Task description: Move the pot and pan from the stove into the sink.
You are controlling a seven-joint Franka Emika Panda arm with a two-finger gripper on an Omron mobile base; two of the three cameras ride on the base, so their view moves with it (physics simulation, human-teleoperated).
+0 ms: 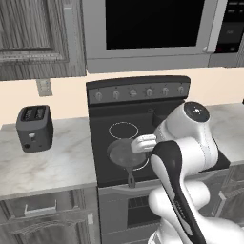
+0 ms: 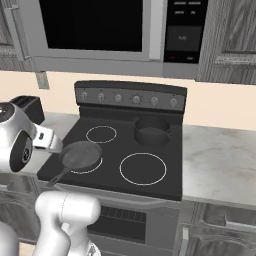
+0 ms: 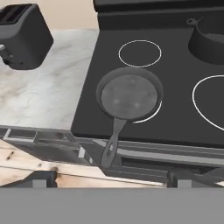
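The pan (image 3: 130,94), a shallow dark skillet, rests on the front left burner of the stove (image 3: 175,109), and its short handle (image 3: 110,148) points over the front edge. In the base views the pan (image 1: 123,153) (image 2: 80,155) sits just beside my white hand. The pot (image 2: 151,131) (image 3: 210,39) stands on the back right burner. My gripper (image 3: 111,180) hovers above and in front of the pan, open, nothing between its tips. The sink is out of view.
A dark toaster (image 1: 34,127) (image 3: 24,37) stands on the marble counter (image 1: 47,167) left of the stove. More counter (image 2: 220,160) lies to the right. A microwave (image 1: 147,28) hangs above the knob panel (image 2: 130,97). The oven door (image 2: 125,220) is below.
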